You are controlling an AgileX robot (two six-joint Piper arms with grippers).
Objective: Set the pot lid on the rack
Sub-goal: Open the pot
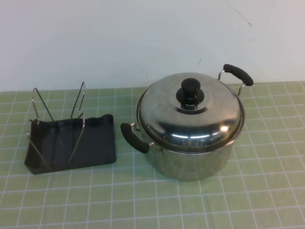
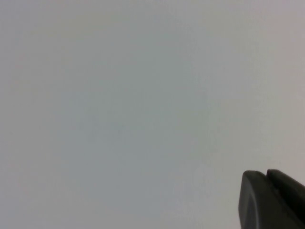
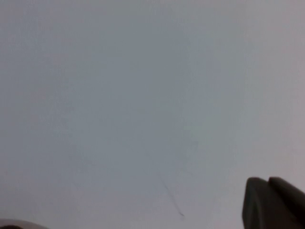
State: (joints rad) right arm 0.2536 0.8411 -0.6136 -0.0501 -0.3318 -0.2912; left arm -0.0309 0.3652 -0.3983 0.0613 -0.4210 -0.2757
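Note:
The pot lid (image 1: 190,114), domed shiny steel with a black knob (image 1: 191,90), sits closed on the steel pot (image 1: 190,157) right of centre. The rack (image 1: 71,140), a black tray with V-shaped wire uprights (image 1: 78,102), stands to the pot's left, empty. Neither arm shows in the high view. My left gripper (image 2: 266,174) shows only in the left wrist view, its fingertips pressed together, holding nothing, facing a blank white wall. My right gripper (image 3: 268,180) shows only in the right wrist view, likewise shut and empty, facing the wall.
The pot has two black handles, one at the front left (image 1: 133,137) near the rack and one at the back right (image 1: 238,74). A green gridded mat (image 1: 143,200) covers the table. A white wall (image 1: 119,38) stands behind.

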